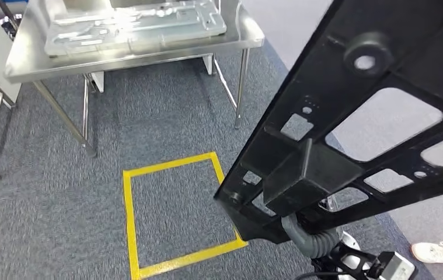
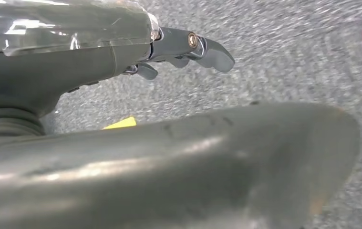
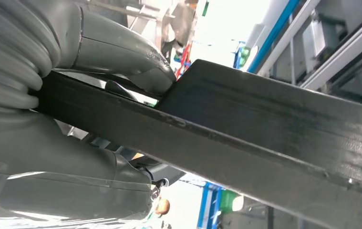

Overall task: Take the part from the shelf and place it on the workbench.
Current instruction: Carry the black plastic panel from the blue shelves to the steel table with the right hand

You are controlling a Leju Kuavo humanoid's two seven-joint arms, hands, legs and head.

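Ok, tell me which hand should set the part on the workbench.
Right. The right hand already grips the black part, while the left hand hangs over the carpet holding nothing. The workbench stands ahead.

Part (image 1: pixel 353 134): long black flat panel with several cut-out windows, small holes, a round boss near its upper end and a raised boxy block near its lower end. It runs on a slant across the right side of the head view, held off the floor, lower end over the corner of a yellow taped square. Workbench (image 1: pixel 38 61): shiny steel table on thin legs, well apart from the part, standing on grey carpet; a light grey moulded panel lies on its top.
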